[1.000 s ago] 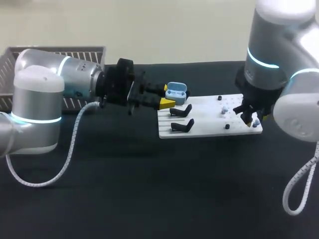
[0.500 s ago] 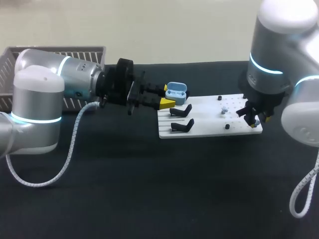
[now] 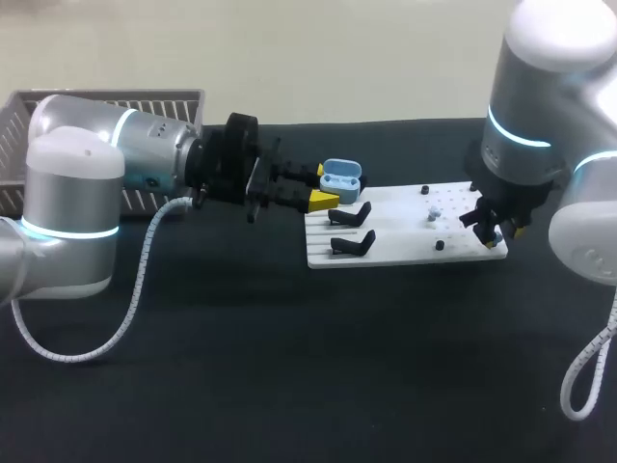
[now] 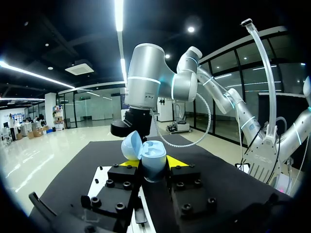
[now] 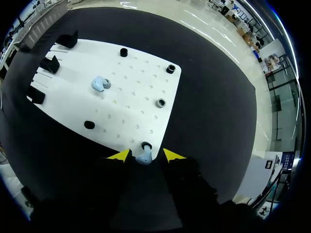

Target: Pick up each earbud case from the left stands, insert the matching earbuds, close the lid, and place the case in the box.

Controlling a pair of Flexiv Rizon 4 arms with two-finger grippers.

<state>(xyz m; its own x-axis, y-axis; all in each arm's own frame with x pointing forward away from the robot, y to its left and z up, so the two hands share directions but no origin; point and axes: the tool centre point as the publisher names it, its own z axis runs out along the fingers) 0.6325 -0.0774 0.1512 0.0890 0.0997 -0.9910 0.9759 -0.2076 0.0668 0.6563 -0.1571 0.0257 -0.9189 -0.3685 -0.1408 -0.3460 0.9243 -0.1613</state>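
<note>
Left claw: the left gripper [image 3: 326, 189] [image 4: 153, 162] is reaching in level from the left and clenching a light-blue earbud case [image 3: 340, 179] [image 4: 148, 155], one yellow-tipped finger pressing each side
Case: it is hanging in that grip near the far left corner of the white board [image 3: 395, 246] [image 5: 131, 102], clear of the stands, its rounded lid standing open
Right claw: the right gripper [image 3: 494, 230] [image 5: 146, 154] is pointing straight down over the board's near right corner, released, its fingers standing apart
Earbud: a light-blue earbud [image 5: 144, 158] is lying between those fingers with a gap showing on each side, just beside a black peg [image 5: 146, 145]
Second earbud: another light-blue earbud [image 3: 434, 212] [image 5: 99, 83] is resting against a grey peg near the middle of the board, well apart from both grippers
Stands: two black stands [image 3: 349, 214] [image 5: 51, 64] are sitting at the board's left end, just below the left gripper's tips in the head view
Box: a grey slatted box [image 3: 58, 106] is sitting at the table's far left, partly hidden behind the left arm
Surface: a black table [image 3: 289, 367] is carrying the board and the box
</note>
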